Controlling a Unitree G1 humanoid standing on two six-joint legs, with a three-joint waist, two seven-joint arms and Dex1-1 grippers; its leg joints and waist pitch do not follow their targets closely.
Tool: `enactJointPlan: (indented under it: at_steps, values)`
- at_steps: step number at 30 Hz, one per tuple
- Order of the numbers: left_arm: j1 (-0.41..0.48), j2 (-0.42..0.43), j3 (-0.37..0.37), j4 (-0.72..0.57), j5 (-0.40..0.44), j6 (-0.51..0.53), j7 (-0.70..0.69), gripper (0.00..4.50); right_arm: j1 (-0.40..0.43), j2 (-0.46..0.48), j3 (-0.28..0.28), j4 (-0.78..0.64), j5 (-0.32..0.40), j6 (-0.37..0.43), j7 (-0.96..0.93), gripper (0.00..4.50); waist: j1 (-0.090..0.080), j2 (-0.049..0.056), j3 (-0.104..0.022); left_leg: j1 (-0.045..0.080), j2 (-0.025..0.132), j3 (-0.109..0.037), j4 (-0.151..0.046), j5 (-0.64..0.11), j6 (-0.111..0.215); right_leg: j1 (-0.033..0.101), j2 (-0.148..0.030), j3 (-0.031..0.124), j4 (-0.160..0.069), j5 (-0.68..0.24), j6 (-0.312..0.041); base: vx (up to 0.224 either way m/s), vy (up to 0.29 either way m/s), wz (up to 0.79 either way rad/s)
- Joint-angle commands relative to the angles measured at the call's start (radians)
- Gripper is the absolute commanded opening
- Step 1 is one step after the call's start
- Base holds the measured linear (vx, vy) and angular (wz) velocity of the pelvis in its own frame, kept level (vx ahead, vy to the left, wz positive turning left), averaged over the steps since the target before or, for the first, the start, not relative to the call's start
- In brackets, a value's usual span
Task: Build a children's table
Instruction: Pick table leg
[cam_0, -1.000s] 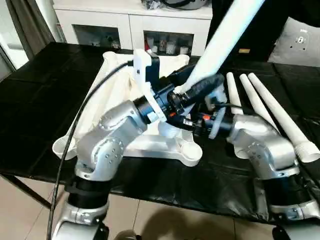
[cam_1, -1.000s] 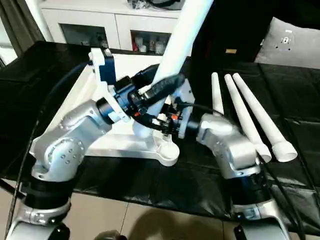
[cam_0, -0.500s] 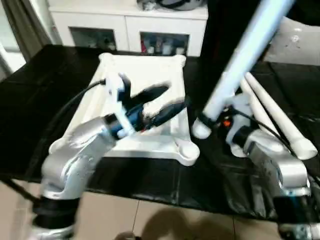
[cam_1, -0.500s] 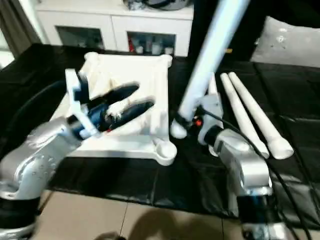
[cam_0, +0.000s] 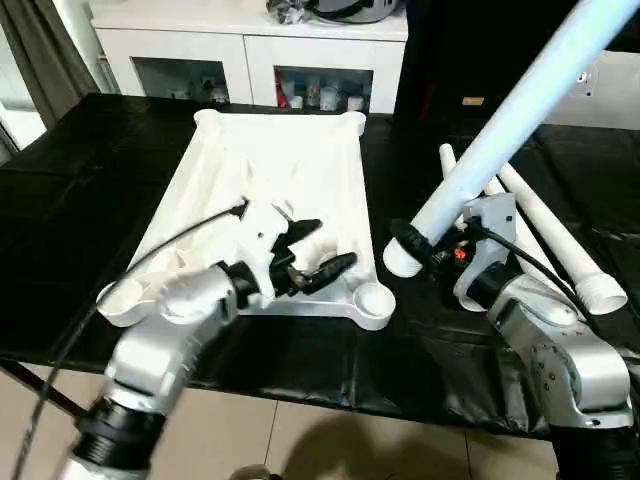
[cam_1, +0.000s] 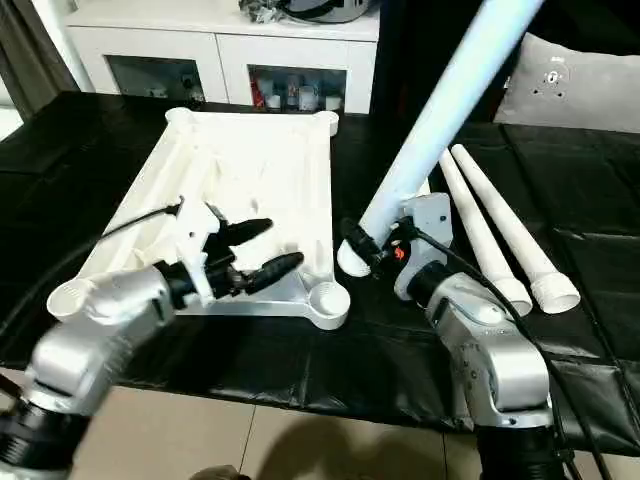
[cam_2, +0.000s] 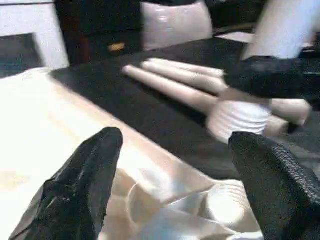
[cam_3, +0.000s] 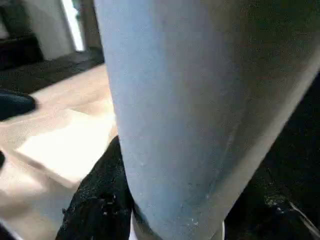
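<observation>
The white tabletop (cam_0: 270, 160) lies ribbed side up on the black table, with a round corner socket (cam_0: 373, 297) at its near right. My left gripper (cam_0: 330, 245) hovers open just above that near right end, empty; in the left wrist view its fingers (cam_2: 85, 185) stand wide apart over the socket (cam_2: 225, 206). My right gripper (cam_0: 418, 243) is shut on a long white leg (cam_0: 510, 110) near its threaded lower end (cam_0: 400, 262). The leg slants up to the far right, its end hanging over the black table just right of the tabletop.
More white legs (cam_0: 560, 235) lie side by side on the table at the right, behind my right arm. A white cabinet (cam_0: 250, 50) stands beyond the far edge, and a grey cushion (cam_1: 580, 85) rests at the back right.
My left gripper has let go of the leg, opened and drawn back left and down over the tabletop. The right gripper has carried the leg rightward, off the tabletop's corner.
</observation>
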Motion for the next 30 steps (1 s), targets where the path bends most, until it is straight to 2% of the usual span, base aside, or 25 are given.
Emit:
enactJointPlan:
  at_steps: [1, 2, 4, 5, 6, 7, 8, 9, 10, 11, 12, 13, 14, 15, 17, 18, 19, 20, 21, 22, 23, 24, 28, 29, 30]
  values:
    - [0.044, -0.038, 0.073, -0.039, 0.025, 0.003, 0.129, 3.86, 0.009, 0.016, -0.031, -0.068, 0.021, 0.068, -0.047, 1.9, -0.006, -0.012, -0.059, -0.002, 0.066, -0.011, -0.068, -0.071, 0.045, 0.058, -0.118, 0.072, -0.091, -0.254, -0.087, 0.0, 0.0, 0.0]
    - [0.065, -0.056, 0.102, -0.056, 0.027, 0.01, 0.166, 3.86, 0.011, 0.02, -0.031, -0.087, 0.017, 0.077, -0.063, 1.9, -0.009, -0.008, -0.055, -0.007, 0.067, -0.013, -0.07, -0.067, 0.047, 0.058, -0.119, 0.072, -0.091, -0.252, -0.083, 0.0, 0.0, 0.0]
    - [0.116, -0.094, 0.16, -0.088, 0.034, 0.014, 0.249, 3.86, 0.017, 0.027, -0.016, -0.093, -0.031, 0.058, -0.107, 1.9, -0.015, -0.007, -0.057, -0.004, 0.067, -0.014, -0.069, -0.077, 0.05, 0.055, -0.114, 0.07, -0.092, -0.259, -0.072, 0.0, 0.0, 0.0]
    - [0.12, -0.096, 0.165, -0.09, 0.034, 0.015, 0.255, 3.86, 0.017, 0.028, -0.015, -0.093, -0.034, 0.056, -0.112, 1.9, -0.015, -0.005, -0.053, -0.008, 0.06, -0.01, -0.067, -0.08, 0.059, 0.056, -0.124, 0.077, -0.093, -0.263, -0.076, 0.0, 0.0, 0.0]
    - [0.122, -0.097, 0.166, -0.092, 0.035, 0.015, 0.259, 3.86, 0.018, 0.03, -0.015, -0.092, -0.034, 0.056, -0.114, 1.9, -0.014, -0.013, -0.052, -0.014, 0.05, -0.006, -0.061, -0.081, 0.08, 0.064, -0.144, 0.088, -0.099, -0.305, -0.096, 0.0, 0.0, 0.0]
    - [0.134, -0.099, 0.172, -0.099, 0.041, 0.014, 0.276, 3.86, 0.02, 0.038, -0.018, -0.09, -0.035, 0.057, -0.127, 1.9, 0.001, -0.016, -0.054, 0.037, 0.036, 0.034, -0.024, -0.133, 0.031, 0.028, -0.123, 0.16, -0.128, -0.442, -0.062, 0.0, 0.0, 0.0]
    - [0.142, -0.094, 0.17, -0.108, 0.052, 0.018, 0.284, 3.86, 0.024, 0.048, -0.027, -0.087, -0.033, 0.056, -0.141, 1.9, -0.002, -0.028, -0.045, 0.016, 0.022, 0.037, -0.016, -0.142, 0.024, 0.045, -0.114, 0.195, -0.13, -0.497, -0.057, -0.012, 0.028, -0.31]
    - [0.148, -0.08, 0.163, -0.118, 0.078, 0.03, 0.296, 3.86, 0.027, 0.056, -0.035, -0.085, -0.035, 0.058, -0.157, 1.9, 0.042, -0.032, -0.041, 0.012, 0.021, 0.016, 0.024, -0.143, 0.043, 0.054, -0.16, 0.29, -0.152, -0.672, -0.032, -0.002, 0.063, -0.53]
    - [0.151, -0.072, 0.158, -0.126, 0.098, 0.039, 0.306, 3.86, 0.028, 0.062, -0.041, -0.087, -0.037, 0.065, -0.169, 1.9, 0.047, -0.04, -0.034, 0.002, 0.016, 0.006, 0.04, -0.148, 0.048, 0.06, -0.163, 0.322, -0.155, -0.7, -0.035, -0.002, 0.063, -0.53]
    - [0.156, -0.076, 0.166, -0.143, 0.095, 0.044, 0.312, 3.86, 0.028, 0.06, -0.044, -0.095, -0.035, 0.087, -0.176, 1.9, 0.055, -0.055, -0.033, -0.06, 0.02, -0.041, 0.043, -0.106, 0.103, 0.103, -0.222, 0.284, -0.128, -0.635, -0.062, 0.006, 0.107, -0.53]
    - [0.158, -0.083, 0.179, -0.169, 0.083, 0.046, 0.316, 3.86, 0.031, 0.059, -0.049, -0.109, -0.02, 0.11, -0.173, 1.9, 0.037, -0.022, -0.039, -0.046, 0.038, -0.067, 0.007, -0.009, 0.117, 0.053, -0.176, 0.224, -0.122, -0.473, -0.154, -0.012, 0.163, -0.31]
    - [0.159, -0.083, 0.18, -0.171, 0.082, 0.046, 0.316, 3.86, 0.031, 0.059, -0.05, -0.11, -0.017, 0.11, -0.172, 1.9, 0.026, -0.004, -0.041, -0.036, 0.038, -0.063, -0.029, 0.002, 0.118, 0.043, -0.127, 0.185, -0.103, -0.419, -0.174, -0.012, 0.163, -0.31]
    - [0.16, -0.082, 0.184, -0.19, 0.081, 0.053, 0.317, 3.86, 0.036, 0.062, -0.052, -0.118, -0.002, 0.112, -0.164, 1.9, -0.008, 0.016, -0.045, 0.017, 0.062, -0.066, -0.074, -0.084, 0.114, -0.003, -0.04, 0.122, -0.056, -0.296, -0.167, -0.017, 0.211, 0.01]
    - [0.163, -0.08, 0.18, -0.208, 0.083, 0.064, 0.315, 3.86, 0.041, 0.062, -0.051, -0.126, -0.001, 0.106, -0.162, 1.9, -0.036, 0.03, -0.055, 0.028, 0.078, -0.094, -0.084, -0.088, 0.109, -0.001, -0.028, 0.089, -0.008, -0.111, -0.138, -0.007, 0.216, -0.01]
    - [0.169, -0.072, 0.17, -0.225, 0.086, 0.071, 0.316, 3.86, 0.045, 0.062, -0.051, -0.135, -0.009, 0.071, -0.16, 1.9, -0.044, 0.028, -0.051, 0.023, 0.086, -0.095, -0.092, -0.155, 0.07, 0.0, -0.04, 0.079, -0.013, -0.052, -0.104, -0.016, 0.204, 0.02]
    - [0.171, -0.07, 0.168, -0.228, 0.087, 0.073, 0.317, 3.86, 0.044, 0.055, -0.046, -0.135, -0.021, 0.057, -0.16, 1.9, -0.058, 0.017, -0.045, 0.016, 0.074, -0.086, -0.098, -0.25, 0.015, 0.01, -0.06, 0.081, -0.029, -0.039, -0.088, -0.043, 0.148, 0.1]
    - [0.173, -0.07, 0.167, -0.232, 0.088, 0.074, 0.318, 3.86, 0.04, 0.052, -0.047, -0.131, -0.042, 0.048, -0.176, 1.9, -0.063, 0.009, -0.037, 0.012, 0.052, -0.072, -0.101, -0.356, -0.03, 0.014, -0.078, 0.088, -0.051, -0.091, -0.084, -0.043, 0.148, 0.1]
    - [0.175, -0.071, 0.167, -0.234, 0.089, 0.076, 0.32, 3.86, 0.034, 0.059, -0.066, -0.134, -0.021, 0.059, -0.175, 1.9, -0.066, 0.005, -0.033, 0.012, 0.045, -0.069, -0.102, -0.407, -0.045, 0.014, -0.086, 0.094, -0.06, -0.143, -0.08, -0.037, 0.097, 0.02]
    - [0.177, -0.074, 0.17, -0.238, 0.093, 0.081, 0.328, 3.86, 0.025, 0.051, -0.079, -0.145, -0.019, 0.056, -0.178, 1.9, -0.071, -0.002, -0.028, 0.011, 0.034, -0.061, -0.098, -0.474, -0.055, 0.014, -0.1, 0.102, -0.076, -0.269, -0.064, -0.036, 0.052, 0.01]
    - [0.177, -0.074, 0.171, -0.238, 0.093, 0.081, 0.329, 3.86, 0.024, 0.05, -0.078, -0.146, -0.021, 0.057, -0.179, 1.9, -0.074, -0.005, -0.027, 0.015, 0.032, -0.057, -0.094, -0.507, -0.058, 0.007, -0.106, 0.105, -0.087, -0.372, -0.044, -0.036, 0.052, 0.01]
    - [0.178, -0.076, 0.173, -0.24, 0.093, 0.083, 0.331, 3.86, 0.022, 0.045, -0.076, -0.15, -0.029, 0.064, -0.186, 1.9, -0.08, -0.006, -0.024, 0.014, 0.031, -0.056, -0.094, -0.522, -0.061, 0.004, -0.108, 0.105, -0.093, -0.421, -0.028, 0.0, 0.0, 0.0]
    - [0.178, -0.077, 0.17, -0.242, 0.094, 0.084, 0.331, 3.86, 0.022, 0.045, -0.075, -0.152, -0.03, 0.069, -0.186, 1.9, -0.082, -0.004, -0.024, 0.015, 0.031, -0.056, -0.094, -0.521, -0.063, 0.003, -0.11, 0.106, -0.093, -0.423, -0.026, 0.0, 0.0, 0.0]
    - [0.177, -0.072, 0.155, -0.246, 0.103, 0.089, 0.327, 3.86, 0.033, 0.05, -0.071, -0.161, -0.006, 0.073, -0.164, 1.9, -0.09, -0.014, -0.026, -0.003, 0.033, -0.054, -0.091, -0.433, -0.032, 0.013, -0.118, 0.111, -0.091, -0.358, -0.041, 0.0, 0.0, 0.0]
    - [0.176, -0.072, 0.154, -0.248, 0.104, 0.092, 0.327, 3.86, 0.035, 0.052, -0.069, -0.161, -0.007, 0.064, -0.164, 1.9, -0.09, -0.015, -0.027, -0.002, 0.033, -0.052, -0.089, -0.418, -0.025, 0.012, -0.118, 0.113, -0.091, -0.346, -0.046, 0.0, 0.0, 0.0]
    - [0.177, -0.072, 0.154, -0.249, 0.102, 0.093, 0.326, 3.86, 0.034, 0.061, -0.067, -0.148, -0.042, -0.006, -0.186, 1.9, -0.09, -0.017, -0.028, -0.003, 0.035, -0.048, -0.088, -0.386, -0.015, 0.013, -0.119, 0.114, -0.09, -0.32, -0.06, 0.0, 0.0, 0.0]
